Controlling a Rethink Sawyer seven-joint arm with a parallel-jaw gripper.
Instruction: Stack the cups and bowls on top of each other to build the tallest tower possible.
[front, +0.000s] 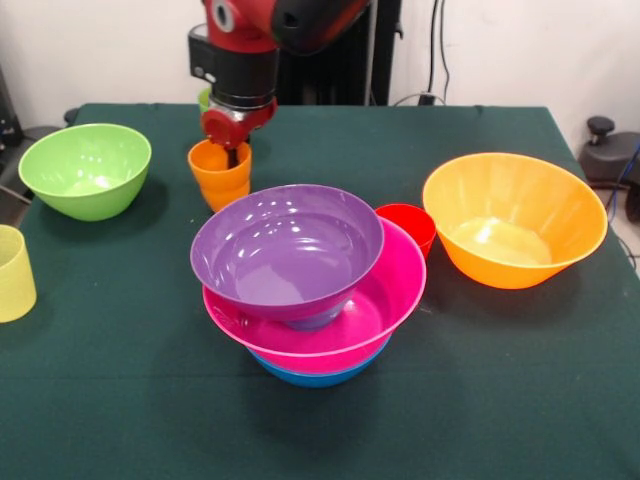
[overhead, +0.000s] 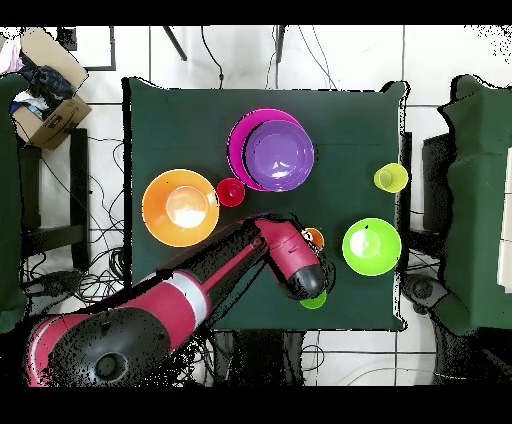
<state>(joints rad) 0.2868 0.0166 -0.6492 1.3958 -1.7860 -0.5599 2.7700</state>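
Red arm's claw (front: 233, 150) inside orange cup (front: 221, 176)

front view: set low and close across the green table (front: 120, 400), angled slightly down toward the arm (front: 270, 30) | overhead view: looks straight down from high up, whole table (overhead: 180, 120) and surrounding floor taken in | shared: tabletop, purple bowl (front: 285, 250) (overhead: 280, 155), orange bowl (front: 515, 220) (overhead: 180, 207)

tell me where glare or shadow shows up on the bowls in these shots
Front view: pale highlights sit inside the orange bowl, the lime green bowl and the purple bowl, and soft shadows lie on the table beside them. Overhead view: a bright patch marks the orange bowl's centre.
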